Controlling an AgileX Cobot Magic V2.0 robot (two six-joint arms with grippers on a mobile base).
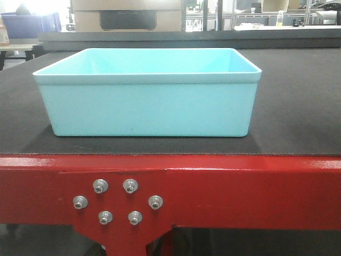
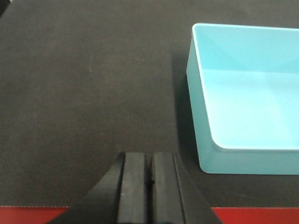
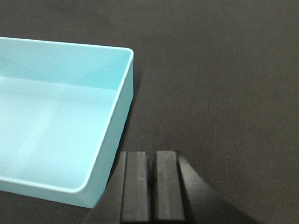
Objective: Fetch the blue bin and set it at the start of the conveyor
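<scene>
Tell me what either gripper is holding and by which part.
Nothing is held. The left gripper and right gripper have their jaws shut on nothing, beside the pale turquoise rectangular plastic bin, not touching it.

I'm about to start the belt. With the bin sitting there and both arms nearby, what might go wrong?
1. The left gripper and right gripper, both shut, hang above the belt to either side of the blue bin; belt motion might drag it against one if they are lowered.
2. The bin sits near the red frame, so backward motion could tip it off.
</scene>
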